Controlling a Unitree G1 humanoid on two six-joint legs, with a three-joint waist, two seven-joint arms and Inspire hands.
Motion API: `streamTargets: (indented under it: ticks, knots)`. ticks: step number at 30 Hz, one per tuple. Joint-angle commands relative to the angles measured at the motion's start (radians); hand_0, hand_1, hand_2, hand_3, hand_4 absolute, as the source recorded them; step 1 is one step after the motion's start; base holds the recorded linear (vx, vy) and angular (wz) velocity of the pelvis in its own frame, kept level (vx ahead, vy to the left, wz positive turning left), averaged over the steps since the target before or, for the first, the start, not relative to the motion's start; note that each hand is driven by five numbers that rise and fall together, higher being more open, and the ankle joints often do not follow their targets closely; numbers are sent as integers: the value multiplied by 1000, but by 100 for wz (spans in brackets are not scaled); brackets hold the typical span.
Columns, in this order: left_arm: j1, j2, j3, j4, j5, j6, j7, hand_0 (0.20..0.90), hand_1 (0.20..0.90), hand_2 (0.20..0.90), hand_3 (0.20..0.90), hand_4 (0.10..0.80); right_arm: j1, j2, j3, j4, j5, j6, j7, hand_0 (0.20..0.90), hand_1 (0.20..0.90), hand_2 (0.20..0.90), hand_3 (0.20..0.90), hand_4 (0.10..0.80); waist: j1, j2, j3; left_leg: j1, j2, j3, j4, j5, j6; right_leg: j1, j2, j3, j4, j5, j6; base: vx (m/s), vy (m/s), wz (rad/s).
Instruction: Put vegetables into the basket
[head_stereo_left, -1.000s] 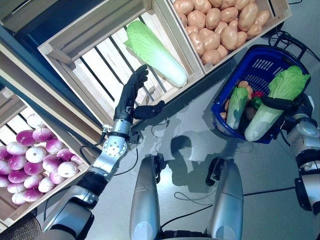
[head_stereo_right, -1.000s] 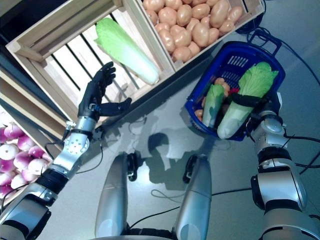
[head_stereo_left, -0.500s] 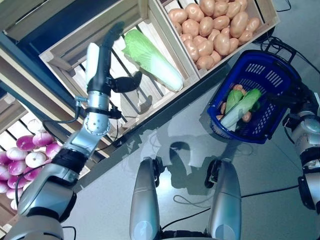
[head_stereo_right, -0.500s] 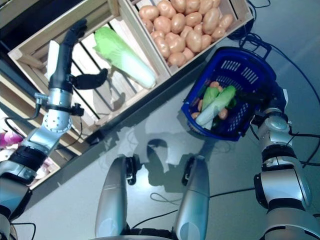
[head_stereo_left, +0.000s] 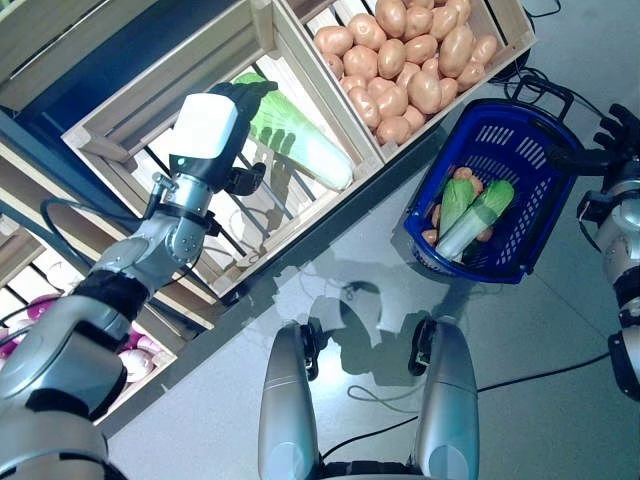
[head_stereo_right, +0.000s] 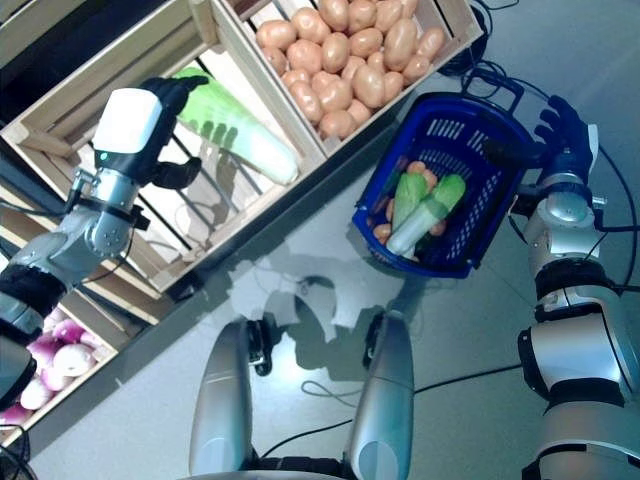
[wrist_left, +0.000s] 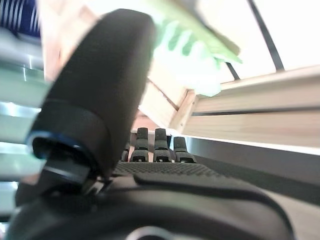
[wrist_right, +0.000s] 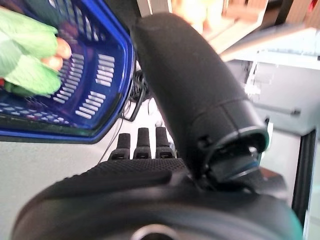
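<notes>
In the left eye view the left hand (head_stereo_left: 222, 110) reaches into the slatted wooden crate (head_stereo_left: 115, 125), its fingers over the leafy end of the napa cabbage (head_stereo_left: 300, 150) lying there; whether they have closed on it cannot be told here. The blue basket (head_stereo_left: 540, 150) sits on the floor near the crate of potatoes (head_stereo_left: 405, 55) and holds two cabbages (head_stereo_left: 470, 215) with smaller vegetables under them. In the right eye view the right hand (head_stereo_right: 566, 135) hovers just beside the basket's far rim, fingers spread and holding nothing. The left wrist view shows the thumb (wrist_left: 100, 95) raised and the fingers straight, with the cabbage's pale green leaves past them, so that hand is not yet clamped. The right wrist view shows straight fingers (wrist_right: 140, 145) and the basket wall beyond. The risk, as I judge it, is a grasp on loose leaves alone: they could tear or slip, and the cabbage could catch on the crate's edge. Half a second ago the left hand stood upright beside the cabbage; now it has tipped over it, and the right hand has drawn back from the basket.
</notes>
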Motion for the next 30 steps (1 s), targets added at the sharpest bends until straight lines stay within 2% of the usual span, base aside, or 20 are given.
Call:
streamTargets:
  ticks: [1,4,11,18,26,30]
  knots:
    - [-141,50,2,54,19,51,-7,900,900,900,900,800,-89,-57,2,38,40,-118,29,900,900,900,900,800,-17,-8,-70,29,30,18,-48,-47,-25,44,-34,12,-42,13,3,-23,85,-6]
    - [-203,30,-76,113,31,73,-18,900,900,900,900,800,-108,-58,29,74,50,-115,49,900,900,900,900,800,-29,-8,-61,-4,36,12,-25,-52,-30,14,-33,26,-36,18,10,-29,74,-12]
    - [-291,-5,-157,207,63,96,-11,900,900,900,900,800,-139,-60,58,94,61,-112,62,900,900,900,900,800,-49,-15,-35,-75,48,16,22,-61,-41,-45,-34,39,-20,32,26,-46,36,-6]
    - [-355,-32,-205,254,88,98,4,900,900,900,900,800,-156,-52,64,101,118,-106,77,900,900,900,900,800,-62,-20,-14,-138,59,21,67,-73,-48,-97,-42,42,0,41,38,-51,6,-5]
    - [-405,-50,-250,244,169,135,56,900,900,900,900,800,-167,-44,71,95,132,-110,93,900,900,900,900,800,-70,-24,-2,-211,74,16,124,-89,-55,-162,-56,50,32,47,46,-32,-2,-4]
    - [-428,-57,-273,240,244,125,149,900,900,900,900,800,-161,-37,69,86,135,-114,97,900,900,900,900,800,-76,-26,-2,-242,78,10,144,-98,-57,-193,-60,58,44,50,51,-26,-9,-3]
